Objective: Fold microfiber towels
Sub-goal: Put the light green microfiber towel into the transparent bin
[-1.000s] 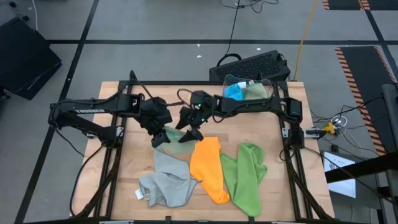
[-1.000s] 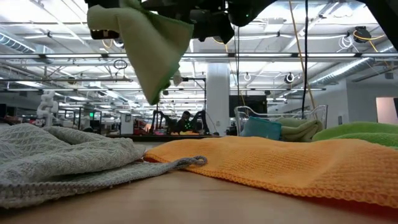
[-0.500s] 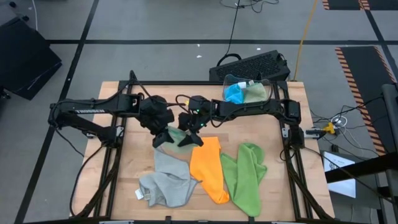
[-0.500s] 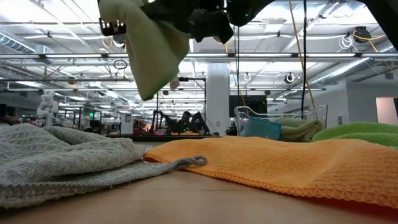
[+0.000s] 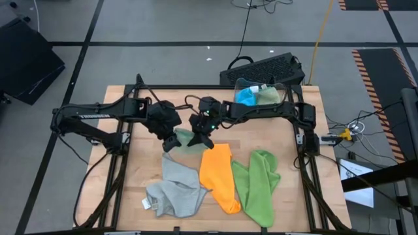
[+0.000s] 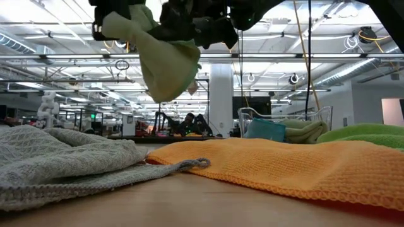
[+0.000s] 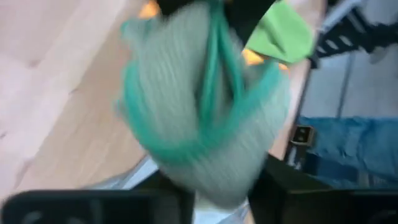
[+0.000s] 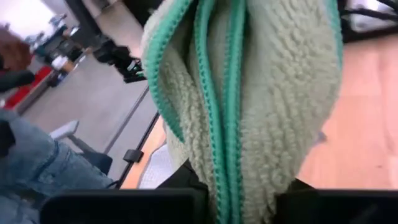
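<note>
On the wooden table (image 5: 144,117), grey, orange and lime towels lie along the frame's lower middle. Above centre, the sage green towel (image 5: 185,138) hangs bunched. The right gripper (image 5: 201,140) has just clamped its edge; the left gripper (image 5: 171,142) has begun loosening, suggesting a handover before folding.
</note>
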`<control>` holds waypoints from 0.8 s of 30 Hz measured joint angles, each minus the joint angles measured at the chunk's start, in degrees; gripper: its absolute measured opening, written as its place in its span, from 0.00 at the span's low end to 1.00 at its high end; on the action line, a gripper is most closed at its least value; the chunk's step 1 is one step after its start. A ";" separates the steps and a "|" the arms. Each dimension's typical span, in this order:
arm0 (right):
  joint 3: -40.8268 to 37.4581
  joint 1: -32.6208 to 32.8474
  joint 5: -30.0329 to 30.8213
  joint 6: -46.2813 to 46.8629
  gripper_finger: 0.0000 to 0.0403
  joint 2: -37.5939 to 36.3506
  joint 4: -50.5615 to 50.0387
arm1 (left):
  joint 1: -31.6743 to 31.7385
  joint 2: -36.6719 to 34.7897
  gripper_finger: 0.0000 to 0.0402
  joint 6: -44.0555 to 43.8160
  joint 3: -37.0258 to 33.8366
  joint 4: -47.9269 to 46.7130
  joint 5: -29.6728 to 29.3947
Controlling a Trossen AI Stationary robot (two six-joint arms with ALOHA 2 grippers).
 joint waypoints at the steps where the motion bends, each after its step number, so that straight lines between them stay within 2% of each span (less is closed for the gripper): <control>1: 0.01 -0.57 -0.03 0.57 0.08 -0.10 -0.58 | 0.09 -0.22 0.34 -0.96 0.00 -0.89 -0.78; 6: 0.01 -3.07 -0.09 0.68 0.07 -2.74 -9.32 | 1.93 -2.19 0.59 -4.38 0.00 -2.36 -1.26; 11: 0.01 -5.79 0.15 -0.58 0.07 -5.69 -19.82 | 4.42 -5.74 0.74 -4.33 0.03 -2.31 -3.58; 18: 0.06 -15.34 0.47 5.84 0.07 -11.31 -32.69 | 8.16 -9.83 0.76 -2.28 0.04 -3.48 -11.49; 24: 0.06 -26.66 6.37 10.06 0.07 -15.17 -41.62 | 11.70 -10.40 0.69 -0.93 0.04 -3.43 -14.65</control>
